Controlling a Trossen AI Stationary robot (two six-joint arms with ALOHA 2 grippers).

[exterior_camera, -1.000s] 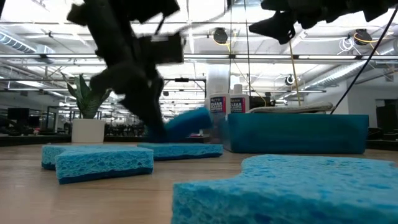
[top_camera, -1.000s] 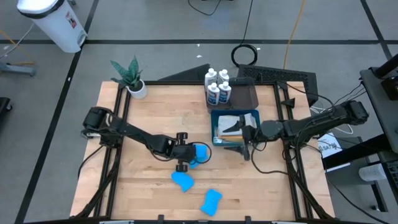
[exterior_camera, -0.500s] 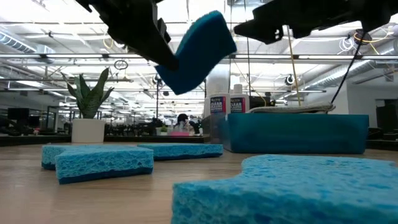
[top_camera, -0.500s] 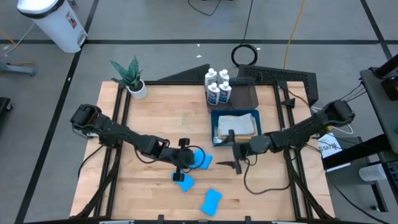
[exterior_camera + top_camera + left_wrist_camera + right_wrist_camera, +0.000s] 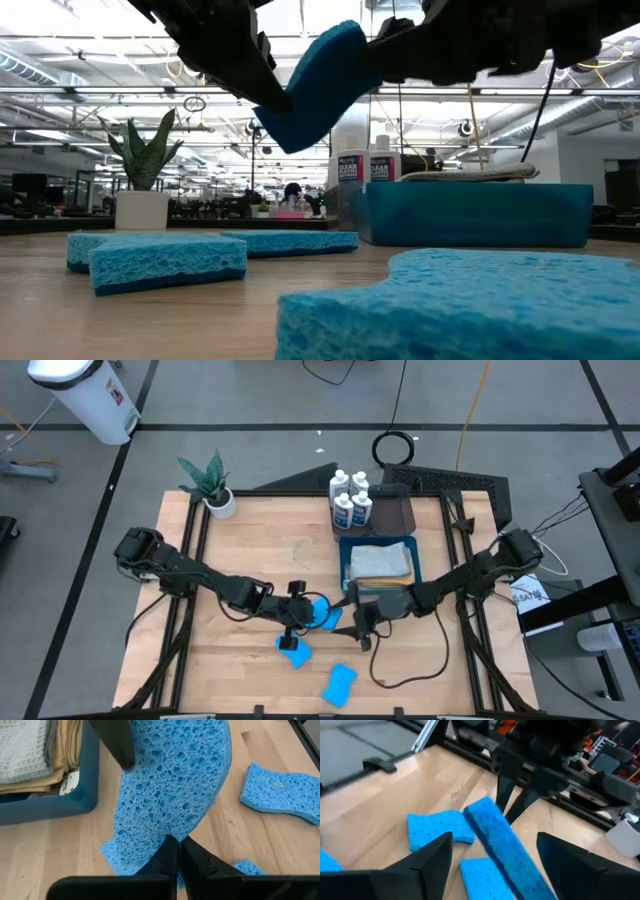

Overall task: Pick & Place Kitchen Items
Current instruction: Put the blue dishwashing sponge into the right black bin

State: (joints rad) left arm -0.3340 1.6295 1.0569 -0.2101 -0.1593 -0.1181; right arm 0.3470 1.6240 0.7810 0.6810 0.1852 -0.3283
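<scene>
My left gripper (image 5: pixel 303 616) is shut on a bright blue sponge (image 5: pixel 323 611), held up over the table's middle; in the low view the sponge (image 5: pixel 318 82) slants upward. My right gripper (image 5: pixel 351 622) is open just to the sponge's right. In the right wrist view its two fingers (image 5: pixel 432 855) stand on either side of the sponge's free end (image 5: pixel 502 845), and gaps show on both sides. Three more sponges lie flat on the table: one under the held sponge (image 5: pixel 114 856) and two nearer the near edge (image 5: pixel 294 652), (image 5: pixel 340 684). My left gripper pinches the sponge's lower end (image 5: pixel 169 831) between its two fingertips (image 5: pixel 165 855), and the soft edge is dented in there. The fingers come from the table's left, slanting down. The sponge is lifted clear and tilts up and away from the fingers.
A blue bin (image 5: pixel 346 565) with folded cloths stands right of centre. White bottles (image 5: pixel 350 500) and a dark tray (image 5: pixel 394 516) are behind it. A potted plant (image 5: pixel 212 486) stands at the far left corner.
My left gripper has lifted the sponge from just above the table to well clear of it and tipped it up, then kept still. My right gripper has come from over the bin toward the table's left and near edge, up to the held sponge.
</scene>
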